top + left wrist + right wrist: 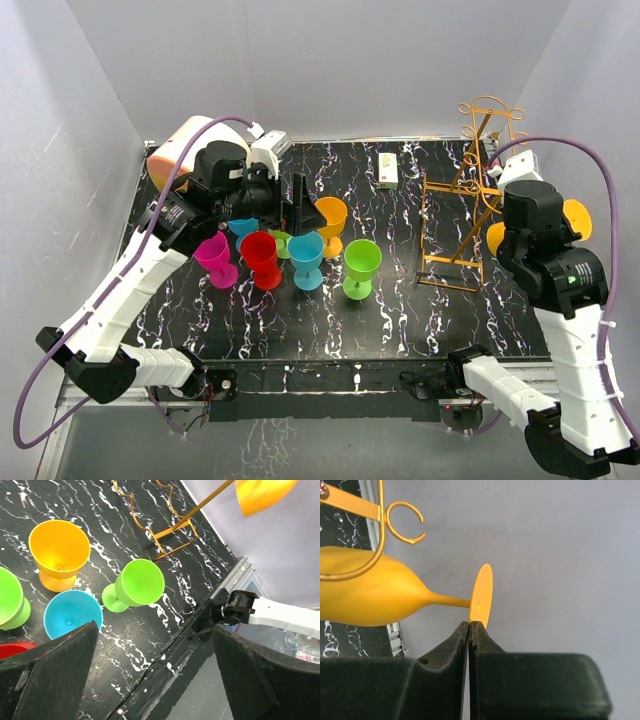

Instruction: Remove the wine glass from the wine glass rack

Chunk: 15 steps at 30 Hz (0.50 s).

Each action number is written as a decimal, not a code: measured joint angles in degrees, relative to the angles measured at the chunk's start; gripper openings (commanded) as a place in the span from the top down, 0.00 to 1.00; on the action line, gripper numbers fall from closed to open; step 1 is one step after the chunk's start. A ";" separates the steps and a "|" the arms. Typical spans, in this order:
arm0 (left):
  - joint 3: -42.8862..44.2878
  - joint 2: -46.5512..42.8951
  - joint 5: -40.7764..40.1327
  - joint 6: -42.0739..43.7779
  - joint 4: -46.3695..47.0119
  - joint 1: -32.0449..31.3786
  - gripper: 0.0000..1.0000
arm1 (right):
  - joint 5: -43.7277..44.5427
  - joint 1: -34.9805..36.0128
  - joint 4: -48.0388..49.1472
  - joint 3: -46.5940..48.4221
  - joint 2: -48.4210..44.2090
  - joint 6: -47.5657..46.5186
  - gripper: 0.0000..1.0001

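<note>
Black right gripper (469,626): jaws pressed fully together on the thin rim of the glass's (481,595) foot.
Wine glass (375,597): orange-yellow, on its side, bowl beside a wire curl (402,522), foot toward the wall (560,555); whether it still has to slide out, likely stem-first, or already hangs free of the rack is unclear.
Wine glass rack (470,190): thin gold wire, standing back right on the table (450,320).
Right arm (560,270): reared high, wrist level with the rack's top; closed tips grasp the glass's foot.
Left gripper (155,675): jaws wide, empty, hovering above the coloured glasses (262,255), well apart from the rack, probably parked clear.
</note>
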 measured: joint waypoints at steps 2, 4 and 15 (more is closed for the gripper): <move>-0.17 0.02 1.31 -1.05 1.11 0.00 0.03 | -1.18 0.04 -0.04 -0.63 -1.33 0.07 1.00; -0.57 0.09 3.10 -2.34 2.69 0.00 0.03 | -2.32 0.04 -0.26 -1.01 -2.45 0.24 1.00; -12.68 1.99 15.21 -18.97 24.72 -2.14 0.05 | -9.44 0.70 -1.66 -1.70 -7.50 3.52 1.00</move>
